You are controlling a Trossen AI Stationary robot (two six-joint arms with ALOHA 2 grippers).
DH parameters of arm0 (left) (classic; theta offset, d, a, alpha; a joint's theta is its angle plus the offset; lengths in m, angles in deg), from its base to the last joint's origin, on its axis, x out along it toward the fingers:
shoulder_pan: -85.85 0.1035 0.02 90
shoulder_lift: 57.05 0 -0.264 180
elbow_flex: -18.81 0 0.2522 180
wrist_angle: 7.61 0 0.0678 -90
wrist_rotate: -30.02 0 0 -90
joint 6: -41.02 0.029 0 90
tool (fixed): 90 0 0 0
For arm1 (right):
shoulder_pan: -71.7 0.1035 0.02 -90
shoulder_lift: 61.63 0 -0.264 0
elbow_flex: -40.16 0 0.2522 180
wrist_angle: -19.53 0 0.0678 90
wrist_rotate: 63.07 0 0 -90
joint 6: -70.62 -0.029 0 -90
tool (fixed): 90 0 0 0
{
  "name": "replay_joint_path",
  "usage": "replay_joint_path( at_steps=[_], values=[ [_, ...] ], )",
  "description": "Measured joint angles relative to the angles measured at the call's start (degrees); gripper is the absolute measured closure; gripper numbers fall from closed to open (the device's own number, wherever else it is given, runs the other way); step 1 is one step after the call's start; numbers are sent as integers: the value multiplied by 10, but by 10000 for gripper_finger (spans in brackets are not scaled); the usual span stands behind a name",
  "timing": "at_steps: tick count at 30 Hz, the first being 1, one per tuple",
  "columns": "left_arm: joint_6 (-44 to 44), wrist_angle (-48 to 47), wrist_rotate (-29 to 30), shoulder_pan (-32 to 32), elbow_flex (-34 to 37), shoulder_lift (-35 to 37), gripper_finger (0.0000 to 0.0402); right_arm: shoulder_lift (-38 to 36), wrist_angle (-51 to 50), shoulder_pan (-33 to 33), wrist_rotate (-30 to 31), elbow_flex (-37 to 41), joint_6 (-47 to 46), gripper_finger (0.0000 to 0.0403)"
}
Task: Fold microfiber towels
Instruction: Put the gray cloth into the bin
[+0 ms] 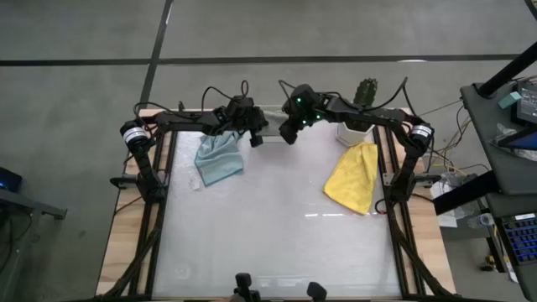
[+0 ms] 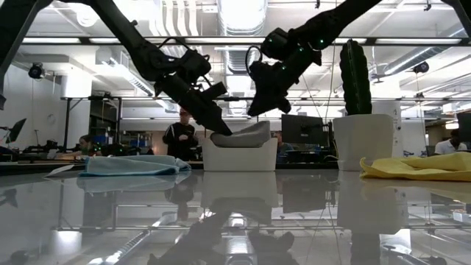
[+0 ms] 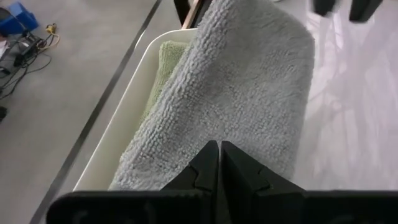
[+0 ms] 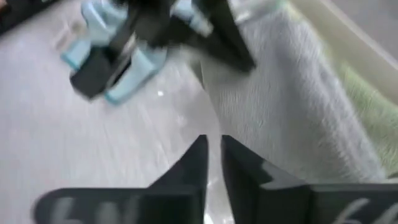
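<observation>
- From above we see the bench point(image 1: 277, 226), pale and glossy, with both arms reaching in to the middle of its far edge.
- The yellow towel point(image 1: 354, 176) lies crumpled by the right edge; the low view shows it only as a flat heap.
- The blue-grey towel point(image 1: 219, 158) lies rumpled near the far left corner, just beside the left arm.
- The tub point(image 2: 240, 154) stands at the far edge; from above the grippers hide only its ends, while the low view shows its white front wall.
- The grey towel point(image 3: 236, 93) is draped over the tub's rim, and the left wrist view best gives us its nubbly pile.
- A green towel point(image 3: 163, 68) lies inside the tub under the grey one; only the wrist views reveal it.
- A white pot point(image 2: 362, 140) with a cactus point(image 2: 355, 76) stands at the far edge toward the right.
- The left gripper point(image 3: 219, 149) rests its tips against the grey towel, jaws together with nothing between them.
- The right gripper point(image 4: 213, 146) hangs over the grey towel's edge, jaws nearly together with a thin gap; we see no cloth caught.
- A person point(image 2: 181, 136) stands in the room beyond, seen in the low view only.
</observation>
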Motion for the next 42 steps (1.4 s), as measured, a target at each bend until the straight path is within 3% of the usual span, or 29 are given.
replay_joint_path(
  at_steps=[3,10,17,25,35,42],
  values=[
    [0,1,23,3,0,0,395,3,-20,9,0,7,39,389],
    [0,1,35,5,0,0,395,31,-30,28,2,14,77,394],
    [3,3,35,10,1,0,395,43,-10,25,139,14,86,394],
    [5,12,81,11,1,7,395,43,-4,11,160,14,97,394],
    [9,-26,62,9,2,45,395,28,-49,16,160,14,101,394],
    [6,-32,2,6,4,45,395,1,-32,17,160,14,78,394]
  ],
)
